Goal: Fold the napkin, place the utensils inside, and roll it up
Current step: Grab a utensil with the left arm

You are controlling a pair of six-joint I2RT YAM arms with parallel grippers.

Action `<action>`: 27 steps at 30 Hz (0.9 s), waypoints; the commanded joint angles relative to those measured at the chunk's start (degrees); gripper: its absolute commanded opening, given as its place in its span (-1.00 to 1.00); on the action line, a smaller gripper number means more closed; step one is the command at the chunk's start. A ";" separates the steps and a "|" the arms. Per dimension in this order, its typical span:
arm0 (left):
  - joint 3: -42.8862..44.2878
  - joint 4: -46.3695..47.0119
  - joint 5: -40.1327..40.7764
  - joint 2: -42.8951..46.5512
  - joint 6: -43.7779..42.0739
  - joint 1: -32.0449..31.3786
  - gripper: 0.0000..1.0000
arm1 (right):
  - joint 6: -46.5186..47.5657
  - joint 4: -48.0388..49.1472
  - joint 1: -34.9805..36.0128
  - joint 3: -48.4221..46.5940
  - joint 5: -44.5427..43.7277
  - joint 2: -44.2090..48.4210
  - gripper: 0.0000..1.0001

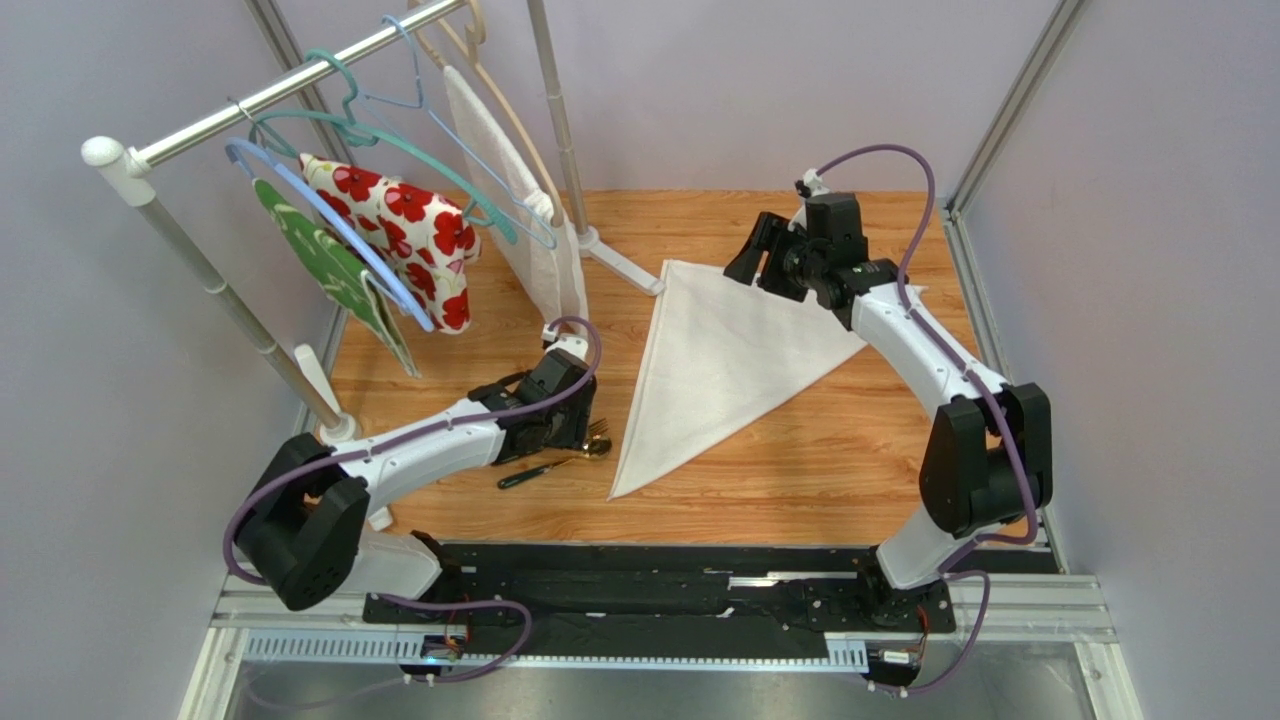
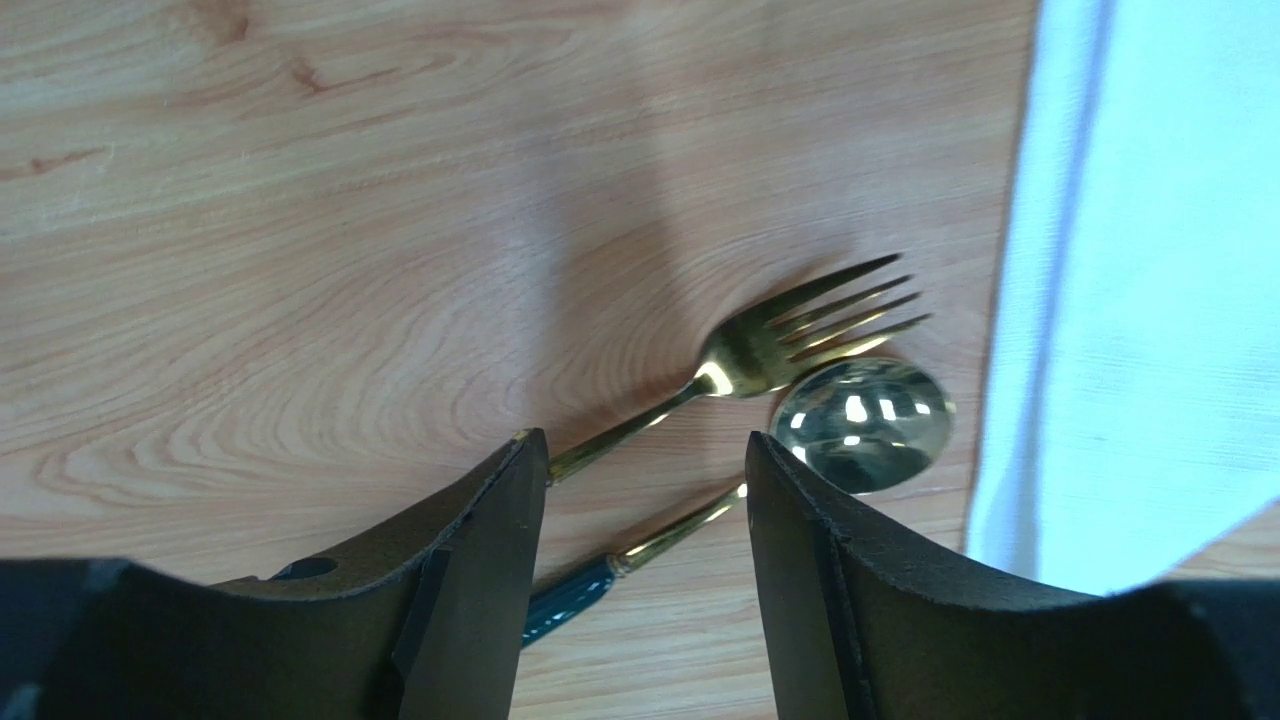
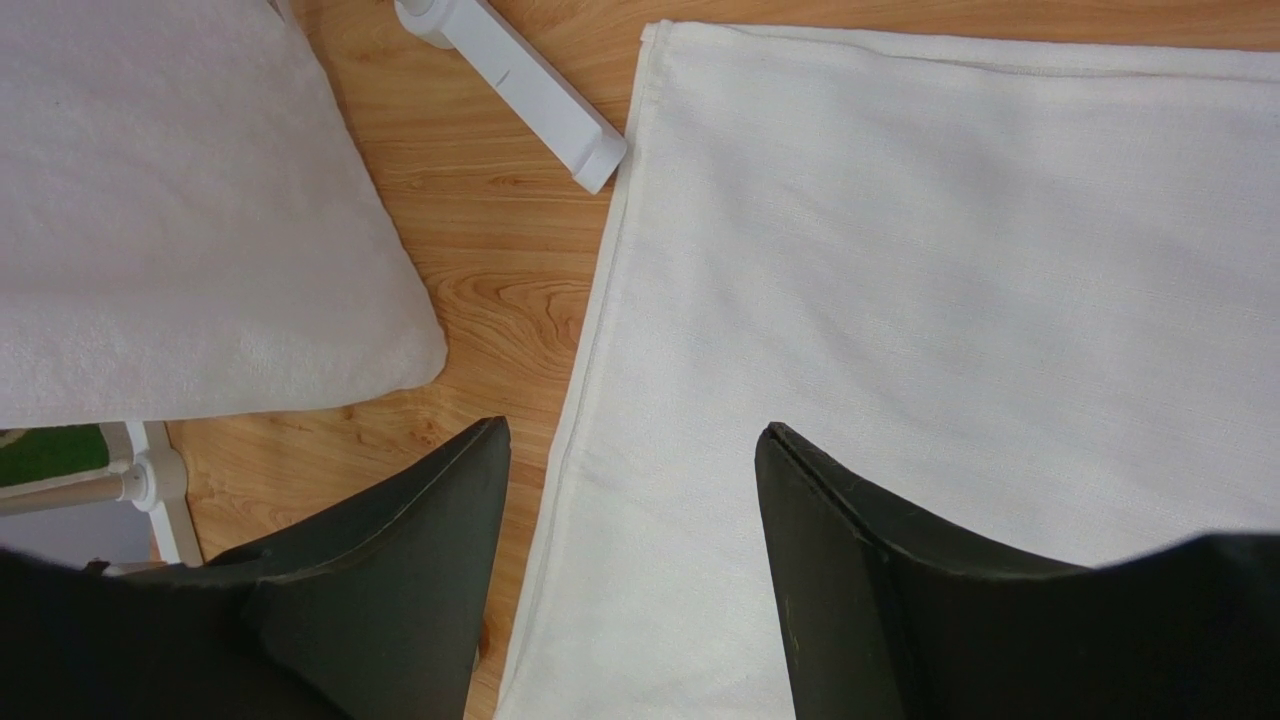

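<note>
The off-white napkin (image 1: 721, 360) lies folded into a triangle on the wooden table; it also shows in the right wrist view (image 3: 932, 300) and at the right of the left wrist view (image 2: 1142, 270). A gold fork (image 2: 781, 353) and a gold spoon (image 2: 864, 420) with dark handles lie just left of it, seen small from above (image 1: 549, 468). My left gripper (image 2: 639, 458) is open, low over the utensil handles, the spoon's stem between its jaws. My right gripper (image 3: 631, 443) is open above the napkin's far left edge, holding nothing.
A clothes rack (image 1: 271, 105) with hangers stands at the back left, carrying a red-flowered cloth (image 1: 406, 225), a green cloth (image 1: 323, 255) and a textured white cloth (image 1: 519, 195). The rack's white foot (image 3: 519, 83) lies close to the napkin's far corner.
</note>
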State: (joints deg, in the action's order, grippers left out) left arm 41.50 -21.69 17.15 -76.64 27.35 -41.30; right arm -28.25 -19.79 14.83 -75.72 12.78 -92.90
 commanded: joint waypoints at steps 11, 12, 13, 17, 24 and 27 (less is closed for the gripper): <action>4.91 -5.82 1.66 -9.31 -1.95 0.52 0.14 | -0.49 2.48 -3.84 2.77 2.87 6.07 0.30; 5.08 -5.99 1.49 -9.92 -1.95 0.43 0.12 | -0.75 2.83 -4.10 3.04 3.48 6.24 0.30; 5.43 -6.17 1.23 -10.28 -2.04 0.43 0.03 | -1.01 3.00 -4.19 3.30 3.57 6.24 0.30; 6.31 -6.34 -0.45 -11.95 -2.92 0.43 -0.13 | -1.19 3.44 -4.81 3.65 4.36 6.15 0.30; 8.60 -8.19 0.78 -16.25 -2.04 0.34 -0.62 | -1.72 3.80 -5.43 4.18 5.15 6.51 0.30; 9.92 -8.54 0.87 -17.83 -2.31 0.43 -0.68 | -1.72 3.88 -5.51 4.27 5.33 6.68 0.30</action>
State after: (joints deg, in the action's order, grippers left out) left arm 50.33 -29.17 17.02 -91.59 25.15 -41.04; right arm -29.19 -18.50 9.65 -71.99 16.86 -88.66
